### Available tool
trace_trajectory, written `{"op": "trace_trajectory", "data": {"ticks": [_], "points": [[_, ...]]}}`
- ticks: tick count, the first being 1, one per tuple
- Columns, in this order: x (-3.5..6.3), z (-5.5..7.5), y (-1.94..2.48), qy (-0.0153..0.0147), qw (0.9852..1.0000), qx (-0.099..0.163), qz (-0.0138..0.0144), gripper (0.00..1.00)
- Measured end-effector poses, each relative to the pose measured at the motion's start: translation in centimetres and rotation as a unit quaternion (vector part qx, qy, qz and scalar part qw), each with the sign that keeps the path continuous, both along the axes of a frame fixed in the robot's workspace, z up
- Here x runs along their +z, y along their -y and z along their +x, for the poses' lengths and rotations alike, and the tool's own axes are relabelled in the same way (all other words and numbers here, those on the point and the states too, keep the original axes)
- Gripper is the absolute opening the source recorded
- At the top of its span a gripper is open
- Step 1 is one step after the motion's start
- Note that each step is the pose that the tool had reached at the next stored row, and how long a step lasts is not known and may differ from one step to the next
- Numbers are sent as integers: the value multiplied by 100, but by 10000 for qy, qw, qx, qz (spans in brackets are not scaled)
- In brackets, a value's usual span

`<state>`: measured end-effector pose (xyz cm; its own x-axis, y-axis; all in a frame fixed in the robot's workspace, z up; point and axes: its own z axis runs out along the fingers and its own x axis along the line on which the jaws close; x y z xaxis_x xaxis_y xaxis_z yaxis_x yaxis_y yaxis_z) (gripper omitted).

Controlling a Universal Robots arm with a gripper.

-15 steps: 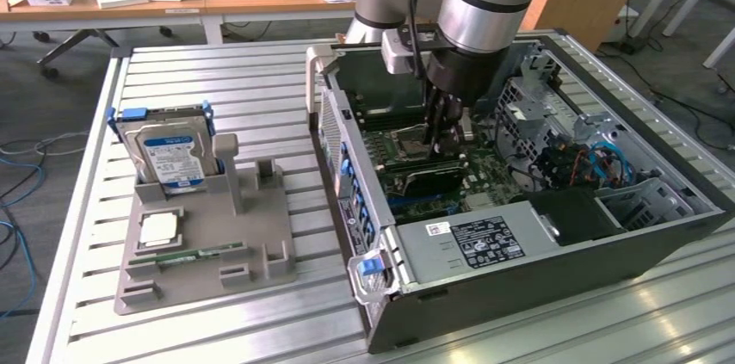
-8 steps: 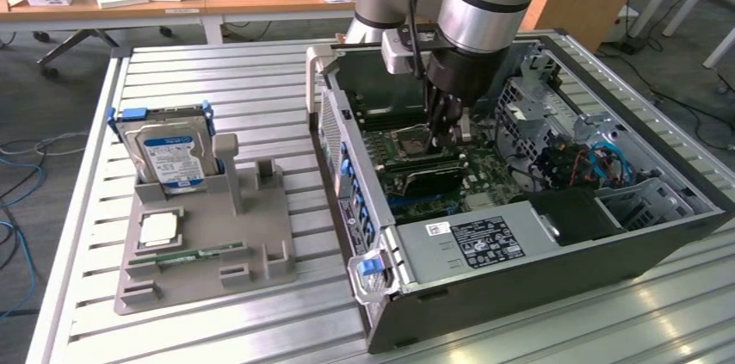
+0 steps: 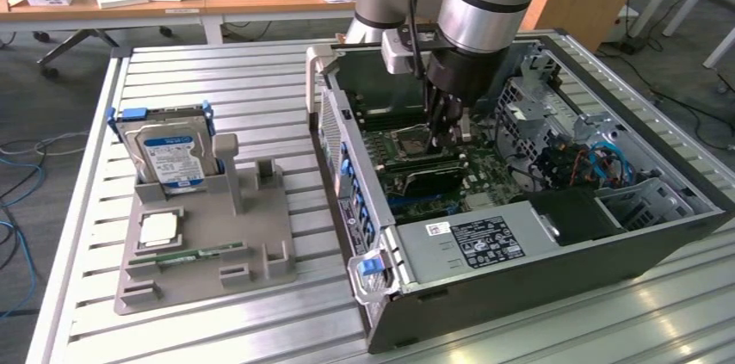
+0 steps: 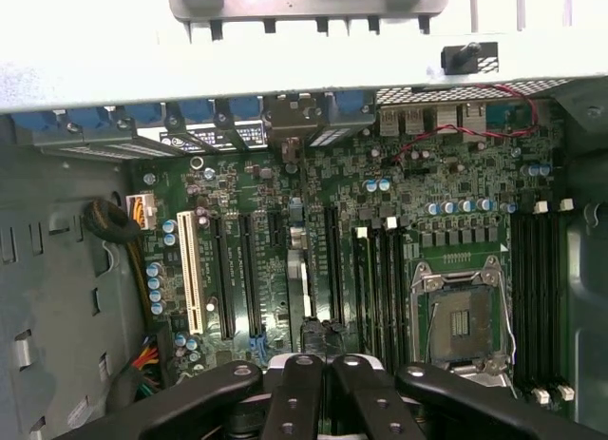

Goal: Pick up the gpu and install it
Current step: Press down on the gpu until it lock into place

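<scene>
The gpu [image 3: 431, 177] stands on edge in a motherboard slot inside the open computer case [image 3: 643, 235], its black cooler block showing below my gripper. In the wrist view the gpu [image 4: 298, 269] appears edge-on as a thin strip running to the rear slot brackets. My gripper [image 3: 442, 147] hangs straight down into the case just above the card's top edge. Its black fingers [image 4: 296, 392] are shut against each other, and my gripper [image 4: 323, 383] has nothing visibly clamped in it. Whether the tips touch the card I cannot tell.
A grey holder [image 3: 206, 235] at the exterior view's left carries a hard drive [image 3: 172, 153], a memory stick [image 3: 189, 252] and a small square chip [image 3: 157, 228]. The power supply [image 3: 471, 239], drive cage [image 3: 655, 200] and the open processor socket [image 4: 461, 316] surround the gpu.
</scene>
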<state>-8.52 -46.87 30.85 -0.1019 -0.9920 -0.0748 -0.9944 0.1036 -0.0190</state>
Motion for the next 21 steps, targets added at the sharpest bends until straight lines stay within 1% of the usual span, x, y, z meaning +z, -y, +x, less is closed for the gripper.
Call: {"op": "trace_trajectory", "data": {"ticks": [3,6,8,10,14,15,16,17,18,21], "points": [[-11,-11,-4,0,10000,83,1,11],[-17,-42,-20,1,9999,113,0,11],[-25,-75,-28,0,9999,112,-8,11],[-29,-81,-29,-1,9999,112,-18,11],[-30,-81,-29,0,9999,113,-19,11],[-34,-79,-30,-8,9999,114,-19,11],[-37,-79,-30,-26,9999,113,-18,11],[-41,-79,-29,-50,9999,113,-19,11],[-42,-80,-29,-62,9999,112,-20,11],[-42,-80,-29,-64,9999,112,-20,11]]}}
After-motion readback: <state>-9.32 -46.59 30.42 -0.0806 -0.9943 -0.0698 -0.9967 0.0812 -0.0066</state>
